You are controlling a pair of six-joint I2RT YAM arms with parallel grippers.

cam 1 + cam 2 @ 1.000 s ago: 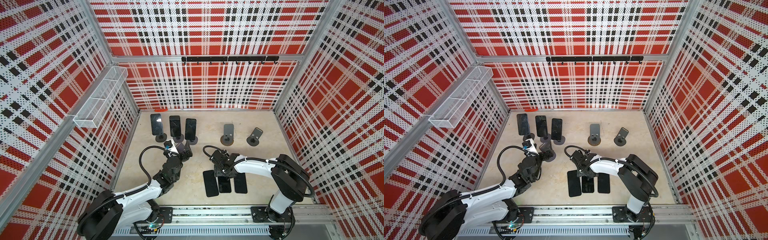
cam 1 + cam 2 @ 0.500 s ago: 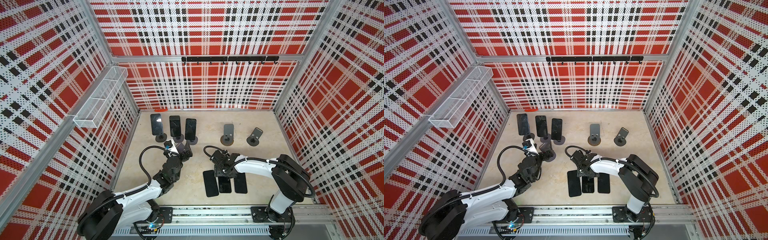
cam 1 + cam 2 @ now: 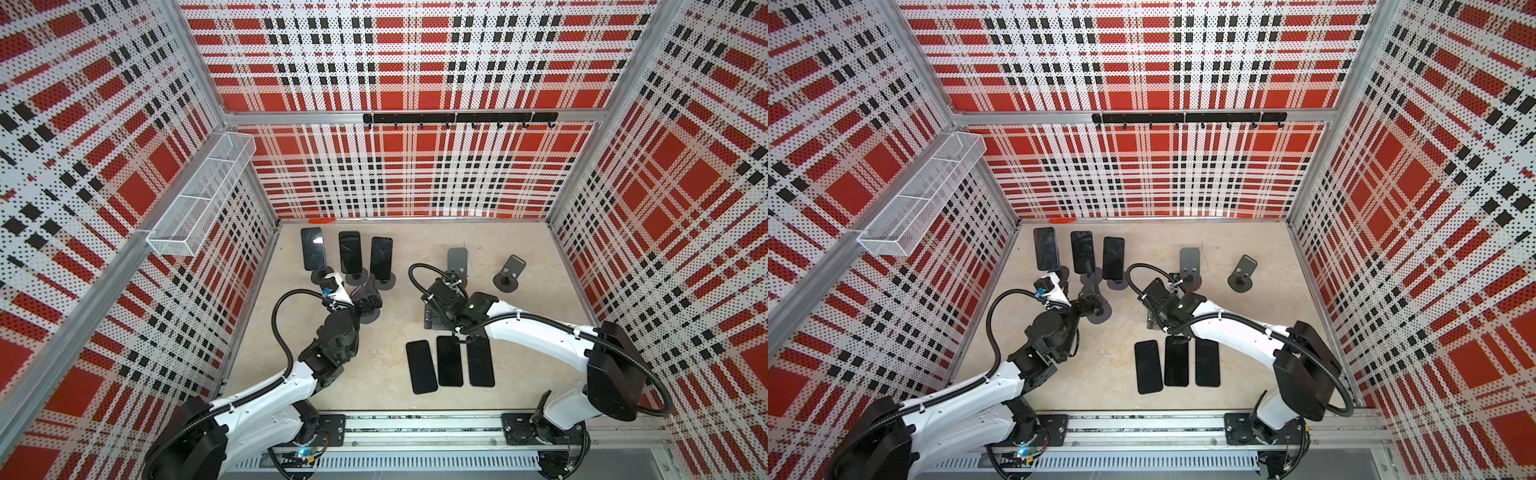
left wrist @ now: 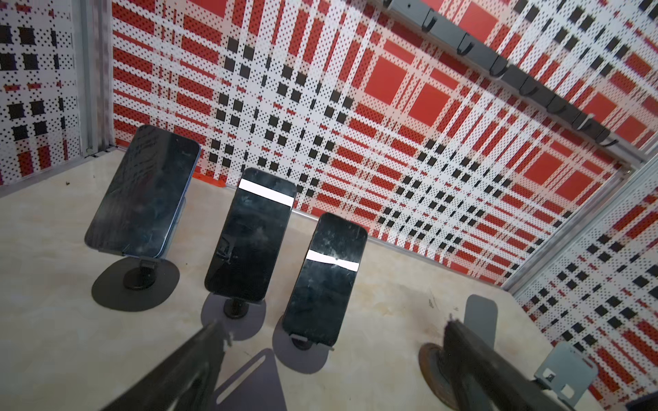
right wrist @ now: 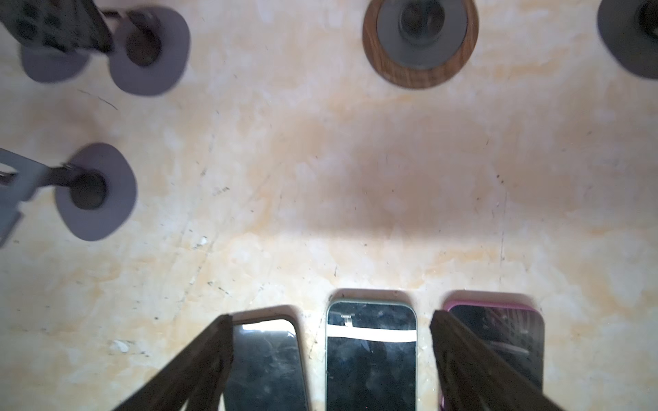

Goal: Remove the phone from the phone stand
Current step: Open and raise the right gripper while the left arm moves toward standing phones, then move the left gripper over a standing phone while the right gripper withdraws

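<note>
I am working down from the counter (image 3: pixel 374 399), which is carrying every item: docked units along its far-left part, unloaded units near the front centre. I am taking this as a deliberate split between pending and finished work. The three phones on stands (image 3: pixel 349 252) are leaning back in a row, each resting on the lip of its cradle, so I am judging a lift up and away from the lip to be the correct extraction. The three flat phones (image 3: pixel 1176 361) are lying face up side by side, presumably so that none is stacking on another. Two empty stands (image 3: pixel 457 266) are standing well to the right of the row, and a third empty stand (image 4: pixel 249 384) is sitting right by the left gripper (image 4: pixel 333 323). That gripper is hovering in front of the row with its jaws released and spread wide, grasping nothing. I am judging the nearest phone (image 4: pixel 325 281), at the row's right end in both top views, to be the next unit. The right gripper (image 5: pixel 331 316) is hanging over the flat group, its jaws parted to either side of the middle flat phone (image 5: pixel 370 356) and clear of it.
</note>
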